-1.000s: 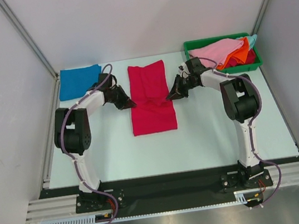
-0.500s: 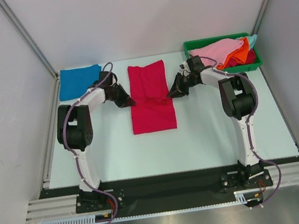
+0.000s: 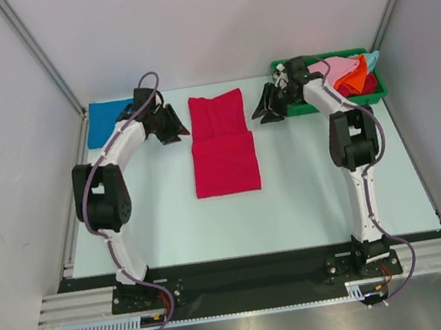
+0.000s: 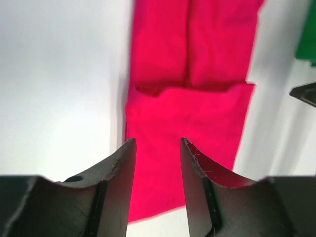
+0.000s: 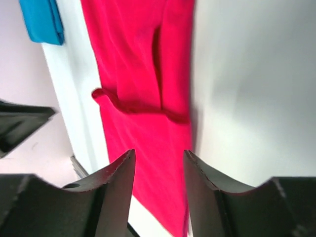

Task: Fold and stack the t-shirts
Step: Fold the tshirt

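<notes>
The crimson t-shirt (image 3: 221, 142) lies flat mid-table as a long strip, its near part folded over the far part. It also shows in the left wrist view (image 4: 192, 103) and in the right wrist view (image 5: 143, 94). My left gripper (image 3: 179, 131) is open and empty, raised beside the shirt's far left edge. My right gripper (image 3: 260, 114) is open and empty, raised beside the far right edge. A folded blue t-shirt (image 3: 104, 121) lies at the back left. Pink, orange and light blue t-shirts (image 3: 345, 73) are piled in the bin.
The green plastic bin (image 3: 335, 100) stands at the back right, just behind my right arm. Grey walls close in the table on the left, right and back. The arm bases sit on the black rail at the near edge.
Both grippers have moved away from the shirt's middle towards the far end and lifted. The fold edge they were at now lies flat on the shirt.
</notes>
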{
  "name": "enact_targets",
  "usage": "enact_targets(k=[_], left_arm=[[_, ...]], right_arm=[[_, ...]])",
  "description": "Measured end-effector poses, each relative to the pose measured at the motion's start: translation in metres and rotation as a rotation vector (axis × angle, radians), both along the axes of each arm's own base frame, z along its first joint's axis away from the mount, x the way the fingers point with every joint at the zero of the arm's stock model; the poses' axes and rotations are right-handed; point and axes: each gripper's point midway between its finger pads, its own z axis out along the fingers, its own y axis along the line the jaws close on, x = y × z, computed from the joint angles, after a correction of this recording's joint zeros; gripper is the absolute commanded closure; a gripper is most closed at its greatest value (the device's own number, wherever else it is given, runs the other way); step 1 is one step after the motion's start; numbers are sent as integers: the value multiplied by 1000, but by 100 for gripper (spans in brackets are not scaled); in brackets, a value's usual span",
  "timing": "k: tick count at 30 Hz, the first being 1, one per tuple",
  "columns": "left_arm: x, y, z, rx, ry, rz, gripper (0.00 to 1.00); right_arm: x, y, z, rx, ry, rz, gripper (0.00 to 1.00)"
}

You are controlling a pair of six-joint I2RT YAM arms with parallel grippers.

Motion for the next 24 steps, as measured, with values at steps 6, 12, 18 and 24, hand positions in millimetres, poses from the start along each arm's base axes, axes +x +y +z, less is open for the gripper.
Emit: enact_targets(k=[6, 12, 18, 24], left_arm=[[-43, -20, 36, -94, -118, -89, 59], [-73, -75, -10, -295, -50, -203, 65], [-59, -96, -47, -397, -27, -222, 67], [-31, -84, -81, -465, -7, -144, 68]], right_arm=[[-62, -5, 10, -67, 13, 18, 53], [-112, 48, -6, 27, 3, 96, 79], [-99, 76, -34, 174, -1, 67, 81], [-60, 68, -67, 285, 12, 4, 82]])
